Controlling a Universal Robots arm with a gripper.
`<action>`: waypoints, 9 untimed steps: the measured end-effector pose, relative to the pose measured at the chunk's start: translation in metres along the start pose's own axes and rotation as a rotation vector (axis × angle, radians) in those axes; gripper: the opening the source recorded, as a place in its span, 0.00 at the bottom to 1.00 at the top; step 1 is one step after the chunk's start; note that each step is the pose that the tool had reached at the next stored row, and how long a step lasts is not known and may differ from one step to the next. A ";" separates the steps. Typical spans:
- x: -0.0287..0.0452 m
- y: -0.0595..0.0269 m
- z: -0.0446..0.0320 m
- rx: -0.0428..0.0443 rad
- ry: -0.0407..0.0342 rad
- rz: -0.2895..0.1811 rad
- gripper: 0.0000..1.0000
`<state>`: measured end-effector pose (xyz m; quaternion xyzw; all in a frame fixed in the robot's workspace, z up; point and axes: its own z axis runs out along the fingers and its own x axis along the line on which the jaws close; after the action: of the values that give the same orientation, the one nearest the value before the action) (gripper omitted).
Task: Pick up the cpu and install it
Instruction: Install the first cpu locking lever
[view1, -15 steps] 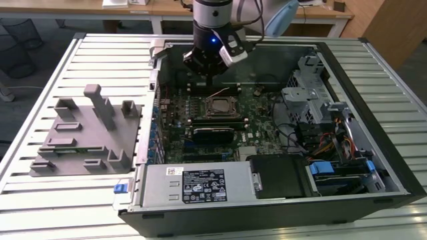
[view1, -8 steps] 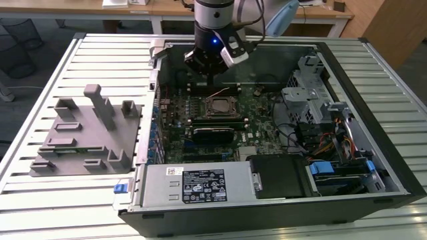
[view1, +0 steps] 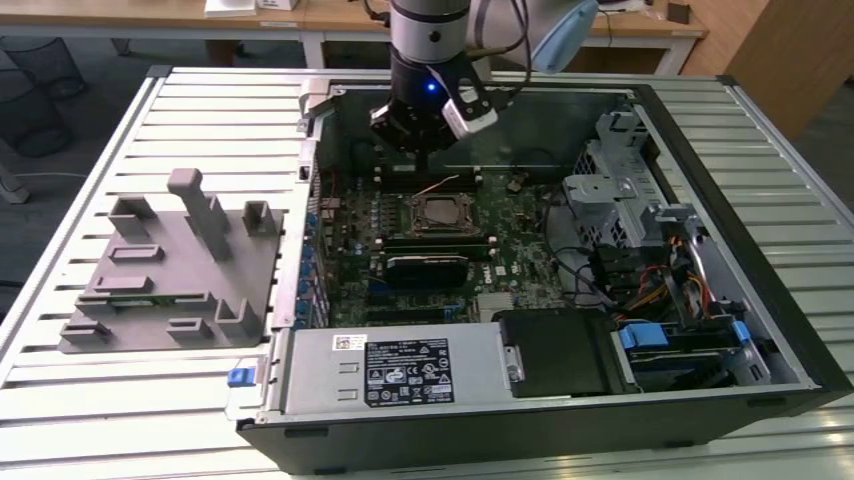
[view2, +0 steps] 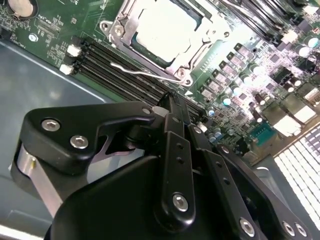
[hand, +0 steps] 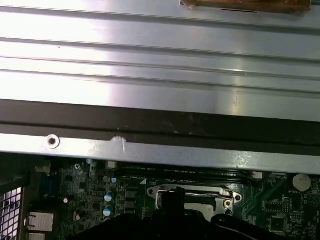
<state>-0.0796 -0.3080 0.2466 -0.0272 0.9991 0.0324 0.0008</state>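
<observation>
Silver cpu (view2: 167, 31) seated in socket frame (view2: 116, 31) | fingers (view2: 172, 112) just beside

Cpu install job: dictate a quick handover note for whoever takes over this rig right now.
Pincer: hangs inside the open computer case, just above the socket frame, apart from it.
The cpu: lies in the socket frame, in the second wrist view.
Done: cpu brought over and set into the socket.
Left: the wire lever sticks up and out from the frame; it is not latched.
</observation>
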 end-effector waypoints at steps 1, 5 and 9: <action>-0.0011 -0.0001 0.0008 0.0000 -0.0001 0.000 0.11; -0.0059 -0.0006 0.0038 0.0000 -0.0005 0.005 0.11; -0.0083 -0.0008 0.0064 0.0001 -0.0011 0.016 0.11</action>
<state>-0.0713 -0.3079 0.2402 -0.0191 0.9993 0.0324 0.0011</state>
